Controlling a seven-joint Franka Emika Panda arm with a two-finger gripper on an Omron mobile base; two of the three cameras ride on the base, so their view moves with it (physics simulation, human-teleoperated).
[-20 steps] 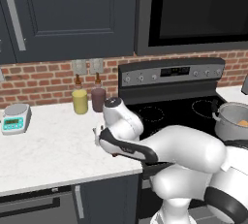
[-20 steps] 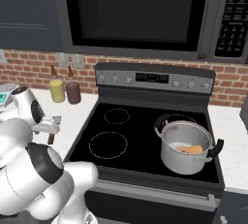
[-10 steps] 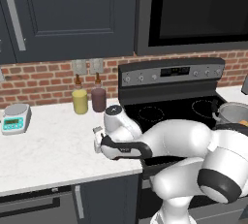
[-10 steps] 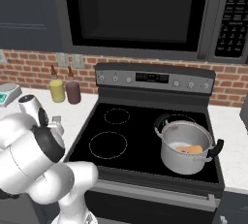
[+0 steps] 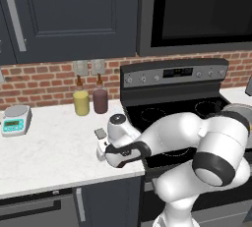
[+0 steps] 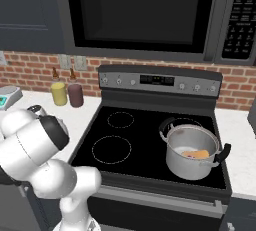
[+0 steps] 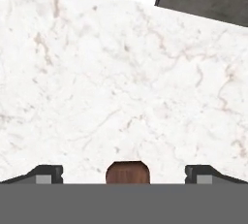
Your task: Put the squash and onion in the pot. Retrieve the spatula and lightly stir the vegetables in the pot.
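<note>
Pincer: our two-finger gripper (image 7: 124, 175) hangs low over the white marble counter (image 7: 121, 72), jaws spread wide, holding nothing.
Pot: shiny steel straight-sided pot (image 6: 192, 150) on the stove's right front burner, with the tan-orange squash (image 6: 196, 154) inside; we cannot make out the onion.
Spatula: dark brown wooden handle end (image 7: 127, 172) between our fingertips.
Next: we judge we should centre on it, lower, then close gently.

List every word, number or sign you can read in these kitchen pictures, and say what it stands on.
None can be read.
Stove display: pale marks, too blurred.
Microwave keypad: pale rows, too small.
Scale: teal screen, no clear digits.
Yellow bottle, dark jar: no labels seen.
</note>
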